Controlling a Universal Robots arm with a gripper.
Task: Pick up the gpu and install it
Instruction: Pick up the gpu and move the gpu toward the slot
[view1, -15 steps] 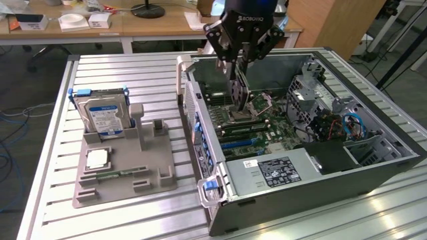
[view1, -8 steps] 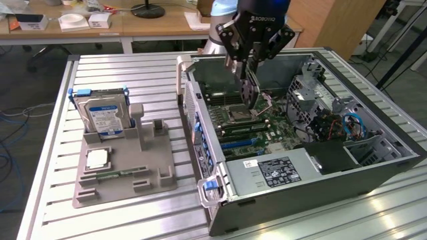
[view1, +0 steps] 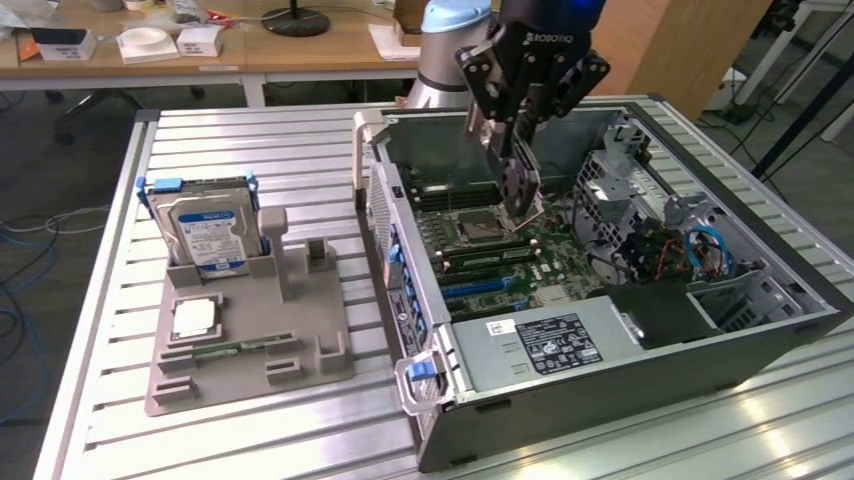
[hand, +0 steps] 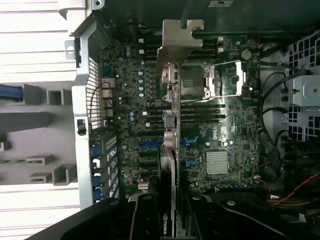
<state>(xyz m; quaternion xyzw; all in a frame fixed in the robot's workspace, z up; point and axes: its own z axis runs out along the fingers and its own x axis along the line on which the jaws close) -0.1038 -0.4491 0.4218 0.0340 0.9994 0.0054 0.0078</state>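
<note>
The gpu (view1: 518, 180) hangs on edge over the open computer case (view1: 747, 350), above the motherboard (view1: 501, 250) near the CPU socket (view1: 481, 228). My gripper (view1: 515, 125) is shut on its upper edge. In the wrist view the gpu (hand: 170, 125) appears edge-on, its silver metal bracket (hand: 180, 42) at the far end and its dark board running back between my fingers (hand: 145, 220). Under it lie the motherboard's blue expansion slots (hand: 150, 143); the card is still clear of them.
A grey fixture (view1: 240, 340) on the slatted table at the exterior view's left holds a silver hard drive with a blue label (view1: 207, 230), a small chip (view1: 196, 318) and a green memory stick (view1: 238, 348). The power supply (view1: 547, 345) and drive cage with cables (view1: 694, 250) sit inside the case.
</note>
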